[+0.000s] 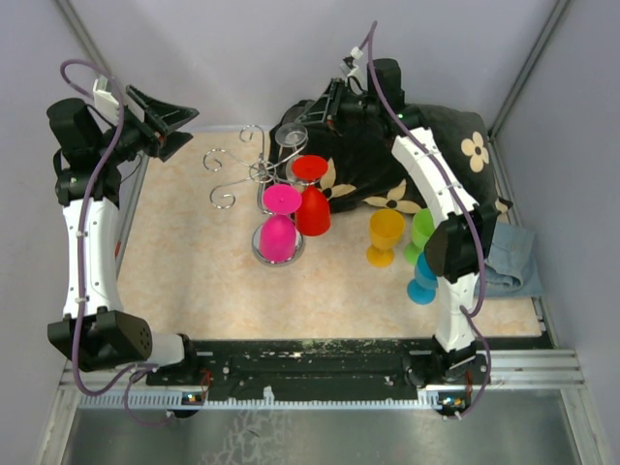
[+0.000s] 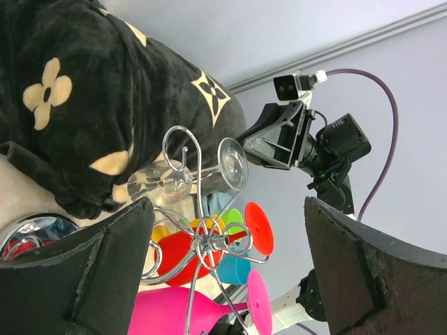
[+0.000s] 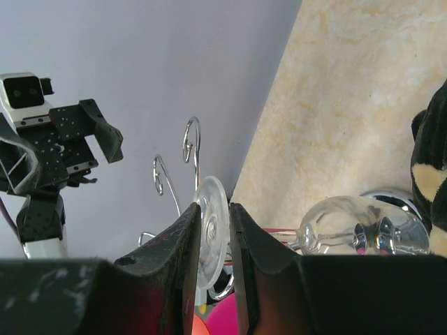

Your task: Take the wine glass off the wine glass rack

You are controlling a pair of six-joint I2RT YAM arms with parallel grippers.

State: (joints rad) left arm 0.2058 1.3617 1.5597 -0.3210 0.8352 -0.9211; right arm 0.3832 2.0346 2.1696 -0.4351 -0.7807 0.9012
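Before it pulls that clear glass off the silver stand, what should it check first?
1. Right end effector placed on the clear wine glass: ok, its fingers flank the round foot.
2. Grip firm: cannot tell; the pictures do not show whether the fingers press on the foot.
3. Glass free of the wine glass rack: not ok, it hangs from a hook arm.
4. Left end effector out of the way: ok, wide open and apart from the rack.
5. Room around the glass: not ok, the red glass and pink glass sit close beside it.
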